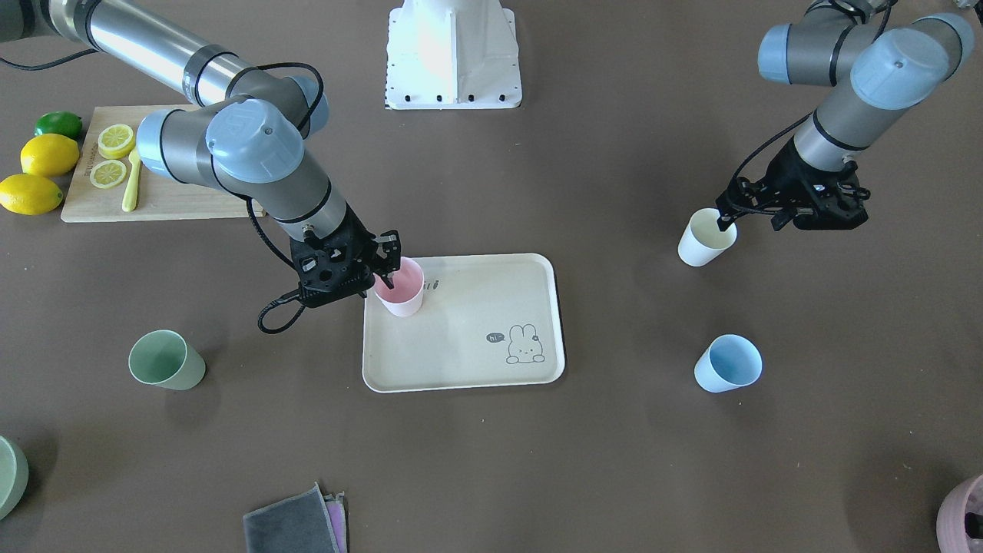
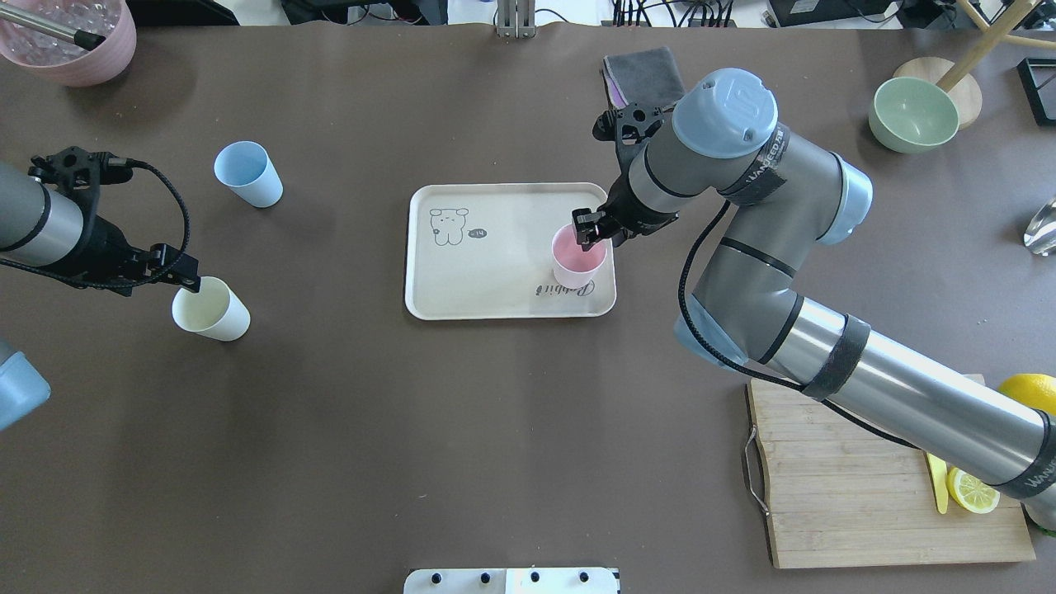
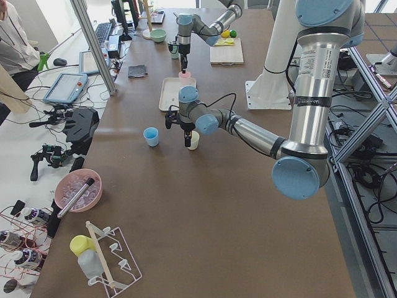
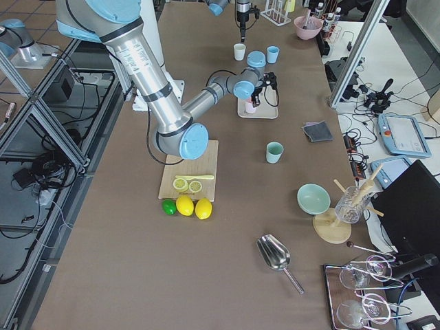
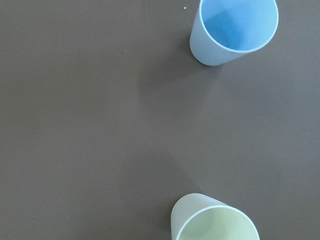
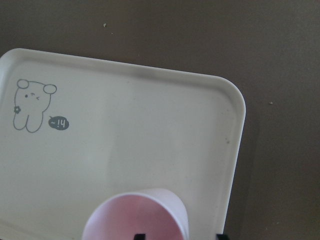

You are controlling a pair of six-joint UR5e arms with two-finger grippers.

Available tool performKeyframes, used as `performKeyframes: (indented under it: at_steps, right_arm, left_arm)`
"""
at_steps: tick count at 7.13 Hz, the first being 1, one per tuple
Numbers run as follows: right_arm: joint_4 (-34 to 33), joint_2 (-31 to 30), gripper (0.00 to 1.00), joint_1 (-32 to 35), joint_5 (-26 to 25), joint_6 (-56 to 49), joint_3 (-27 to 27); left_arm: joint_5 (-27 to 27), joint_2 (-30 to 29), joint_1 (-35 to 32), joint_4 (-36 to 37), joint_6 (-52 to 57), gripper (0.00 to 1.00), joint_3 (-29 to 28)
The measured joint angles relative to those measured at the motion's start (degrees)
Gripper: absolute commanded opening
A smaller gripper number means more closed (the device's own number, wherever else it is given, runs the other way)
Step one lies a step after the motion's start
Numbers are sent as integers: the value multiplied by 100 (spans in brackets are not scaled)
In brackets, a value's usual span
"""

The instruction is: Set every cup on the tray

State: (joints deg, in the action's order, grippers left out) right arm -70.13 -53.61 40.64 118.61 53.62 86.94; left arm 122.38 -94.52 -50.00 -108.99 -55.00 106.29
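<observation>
The cream tray (image 1: 461, 382) with the rabbit drawing lies mid-table. A pink cup (image 1: 403, 296) stands upright on it near a corner, next to the "Rabbit" script. My right gripper (image 1: 388, 269) is open and straddles the cup's rim, one finger inside and one outside; the right wrist view shows the cup (image 6: 135, 220) just below the camera. My left gripper (image 2: 186, 276) is open at the rim of a cream cup (image 2: 210, 309) standing on the table. A blue cup (image 2: 247, 175) and a green cup (image 1: 165, 359) stand on the table, off the tray.
A wooden cutting board (image 1: 161, 201) with lemon slices and whole lemons beside it lies by the right arm. A green bowl (image 2: 912, 114), a folded grey cloth (image 1: 296, 522) and a pink bowl (image 2: 70, 45) sit along the far edge.
</observation>
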Motion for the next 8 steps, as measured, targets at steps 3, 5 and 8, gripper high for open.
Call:
performKeyframes:
  at_steps: [3,5,8]
  right_arm:
    - [-43,-20,100,211,200,6,107]
    - [-65,-102,100,470,551,-26,138]
    - [-83,-533,100,1014,745,-359,130]
  left_arm:
    - [-80,-38,182,-16,-63,10,-145]
    - [-59,-49,245,-10,-143,0,-165]
    - [74,-700,244,333,-233,0,-183]
